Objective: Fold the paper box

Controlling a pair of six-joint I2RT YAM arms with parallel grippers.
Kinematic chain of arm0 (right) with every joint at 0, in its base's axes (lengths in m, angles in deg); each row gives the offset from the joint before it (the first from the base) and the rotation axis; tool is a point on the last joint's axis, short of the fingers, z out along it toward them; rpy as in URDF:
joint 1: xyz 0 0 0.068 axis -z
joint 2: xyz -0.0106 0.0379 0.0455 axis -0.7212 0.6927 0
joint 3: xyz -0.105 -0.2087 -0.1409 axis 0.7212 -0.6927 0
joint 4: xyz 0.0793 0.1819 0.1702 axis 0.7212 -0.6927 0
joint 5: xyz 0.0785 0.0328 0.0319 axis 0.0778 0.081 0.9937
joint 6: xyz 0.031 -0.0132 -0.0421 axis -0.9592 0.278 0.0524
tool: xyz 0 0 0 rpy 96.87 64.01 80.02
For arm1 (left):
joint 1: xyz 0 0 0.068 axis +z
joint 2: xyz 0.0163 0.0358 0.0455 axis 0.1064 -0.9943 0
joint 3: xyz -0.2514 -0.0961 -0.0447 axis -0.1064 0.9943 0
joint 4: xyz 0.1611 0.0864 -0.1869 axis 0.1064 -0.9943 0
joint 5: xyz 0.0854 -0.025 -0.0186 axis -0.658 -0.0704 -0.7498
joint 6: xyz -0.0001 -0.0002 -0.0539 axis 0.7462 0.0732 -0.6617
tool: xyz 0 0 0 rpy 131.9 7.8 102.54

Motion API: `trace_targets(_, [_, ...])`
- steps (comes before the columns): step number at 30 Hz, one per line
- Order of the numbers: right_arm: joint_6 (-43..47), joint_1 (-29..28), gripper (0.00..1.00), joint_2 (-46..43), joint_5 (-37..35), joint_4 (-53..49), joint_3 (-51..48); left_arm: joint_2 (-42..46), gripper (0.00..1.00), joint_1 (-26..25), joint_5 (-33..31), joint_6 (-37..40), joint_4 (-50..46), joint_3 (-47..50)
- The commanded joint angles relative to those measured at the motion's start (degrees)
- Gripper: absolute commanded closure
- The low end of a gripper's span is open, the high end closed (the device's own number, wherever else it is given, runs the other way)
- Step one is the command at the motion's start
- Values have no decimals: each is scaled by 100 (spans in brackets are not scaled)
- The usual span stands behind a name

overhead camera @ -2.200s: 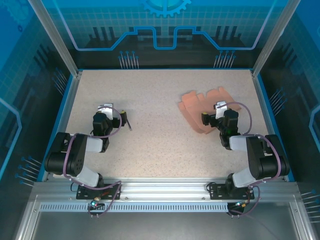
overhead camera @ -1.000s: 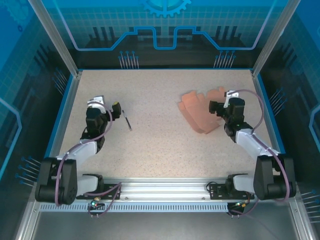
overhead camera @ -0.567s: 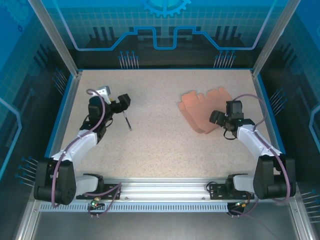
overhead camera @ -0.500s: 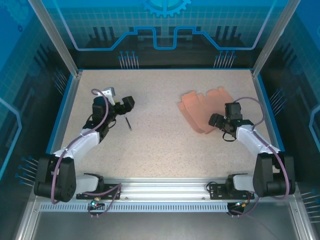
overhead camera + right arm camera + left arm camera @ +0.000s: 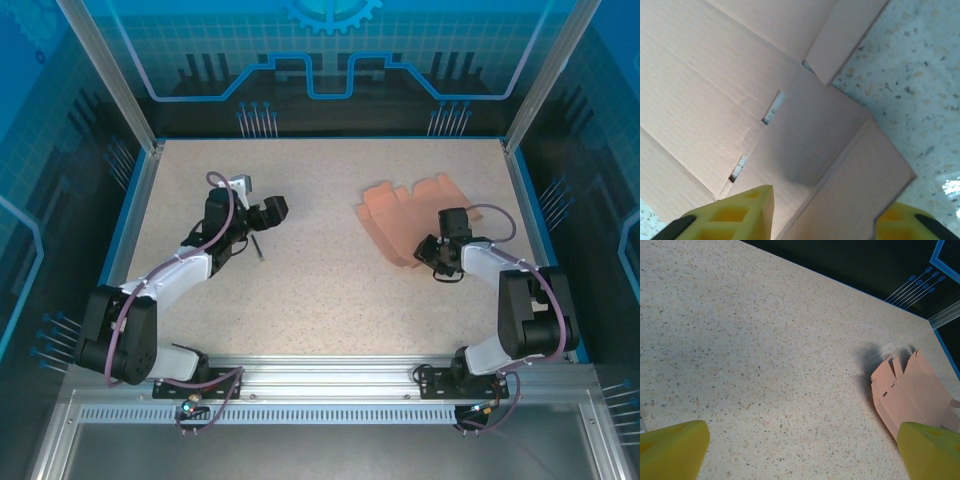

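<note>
Since the earlier frames my left arm has swung out from the left edge toward the middle of the bench [image 5: 320, 300], and the right arm has pulled in and dropped onto the near-right corner of the card.

The left tool [image 5: 268, 211] hangs released, its yellow fingers [image 5: 675, 447] spread wide. A small dark stick [image 5: 257, 245] lies on the bench just beside it, toward me. From the left wrist camera I see the paper box [image 5: 912, 392] well apart, off to the right.

The paper box [image 5: 405, 220] lies flat and unfolded on the right half of the bench, rounded flaps pointing away from me. The right tool [image 5: 438, 255] sits over its near-right corner. In the right wrist view, its fingers [image 5: 735, 210] straddle a corner flap with card under and between them. The jaws are partly drawn in, but I cannot tell whether they have actually pinched the card or only hover on it.

I judge the step in hand is getting hold of that flap. To do it well, I would catch only the flap's edge, close gently so the thin card does not crease, then lift along the scored line. The left tool should come across to pin the main panel.
</note>
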Motion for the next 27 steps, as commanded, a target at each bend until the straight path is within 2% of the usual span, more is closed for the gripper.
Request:
trace_targets(1, [56,-10,73,-225,-143,231,10,21,2,-32,2,-84,-73,-138])
trace_targets(4, [453,102,86,-319,-110,234,170,76,2,-29,-53,-77,-85,-158])
trace_targets(7, [973,182,93,-503,63,197,367,196,2,-32,-88,-66,-157,-216])
trace_targets(12, [2140,160,94,-858,845,150,746,469,2,-32,-116,-58,-238,-361])
trace_targets(16, [3012,11,94,-950,1460,-146,1267,561,3,-40,251,107,-237,-615])
trace_targets(20, [3701,-255,95,-861,1864,-434,1760,494,5,-203,506,718,-585,-1175])
trace_targets(24, [4199,-532,96,-562,2196,-764,2371,360,6,-527,643,1884,-1119,-1819])
trace_targets(27, [4587,-776,96,-321,2449,-971,2790,266,6,-638,762,2458,-1451,-2219])
